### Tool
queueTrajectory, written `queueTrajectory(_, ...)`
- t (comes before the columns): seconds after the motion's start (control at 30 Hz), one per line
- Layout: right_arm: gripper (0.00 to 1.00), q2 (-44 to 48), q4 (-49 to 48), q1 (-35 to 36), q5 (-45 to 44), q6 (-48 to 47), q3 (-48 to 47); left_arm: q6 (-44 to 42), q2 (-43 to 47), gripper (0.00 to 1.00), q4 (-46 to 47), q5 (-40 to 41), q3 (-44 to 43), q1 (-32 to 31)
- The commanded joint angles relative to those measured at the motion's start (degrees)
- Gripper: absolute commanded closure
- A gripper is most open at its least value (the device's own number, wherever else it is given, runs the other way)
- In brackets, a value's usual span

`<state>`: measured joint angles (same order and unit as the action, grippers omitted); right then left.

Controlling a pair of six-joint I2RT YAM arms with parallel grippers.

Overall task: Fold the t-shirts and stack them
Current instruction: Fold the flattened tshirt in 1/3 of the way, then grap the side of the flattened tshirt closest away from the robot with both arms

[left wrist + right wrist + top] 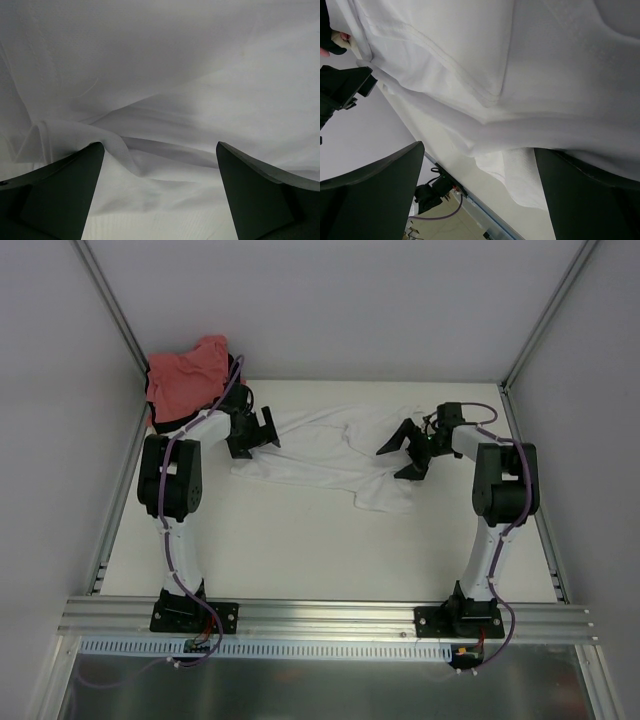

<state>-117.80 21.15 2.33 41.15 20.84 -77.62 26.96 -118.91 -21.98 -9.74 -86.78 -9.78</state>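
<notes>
Jaws first: both sets are spread wide, nothing pinched in either one. The left jaws hang right over the left end of the white t-shirt (330,450). In the left wrist view the two dark fingers (60,195) frame nothing but white cloth (165,90), with a soft raised fold running up beside the left-hand finger. Can't tell if the tips actually touch the fabric, it's that close. The right jaws sit over the right part of the same shirt, tilted down and in toward the middle. Its wrist view shows the fingers (370,200) either side of a bunched edge of the shirt (545,75), and a stitched hem seam (450,65) cuts diagonally across the cloth above them.

Moving outward, the white t-shirt lies rumpled and unfolded across the far half of the bench (300,550), stretched sideways between the left arm (165,475) and the right arm (500,480). One lobe of it hangs toward the near side by the right arm.

A salmon-pink t-shirt (185,380) is bunched up in the far left corner, behind the left arm and apart from the white one. There's a dark bit along its right edge, too small to make out. A metal rail (320,615) runs along the near edge with both arm bases on it.
</notes>
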Motion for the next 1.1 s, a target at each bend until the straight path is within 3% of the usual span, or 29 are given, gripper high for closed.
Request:
queueTrajectory(0.0, 0.00, -0.2, -0.1, -0.7, -8.3, -2.6, -0.1, -2.3, -1.3, 0.01, -3.1, -2.4, -0.8, -0.2)
queueTrajectory(0.07, 0.01, 2.6, 0.2, -0.7, -8.1, -2.6, 1.2, -1.8, 0.4, 0.01, -3.1, -3.4, 0.6, -0.2)
queueTrajectory(0.33, 0.00, 18.7, -0.9, -0.8, -9.7, -3.3, 17.9, 0.9, 15.8, 0.01, 4.6, -5.6, 24.8, -0.9)
queueTrajectory(0.53, 0.00, 30.0, -2.3, -0.9, -10.1, -3.3, 28.7, 2.5, 26.2, 0.01, 8.0, -5.5, 36.7, -1.9)
queueTrajectory(0.8, 0.01, 41.3, 5.6, -0.9, -11.3, -5.9, 30.7, 0.9, 41.5, 0.01, 3.8, -4.5, 38.6, -2.3)
queueTrajectory(1.07, 0.00, 50.7, 10.1, -2.1, -20.0, -9.5, 39.1, 1.0, 59.5, 0.01, -1.7, -5.4, 42.6, -2.4)
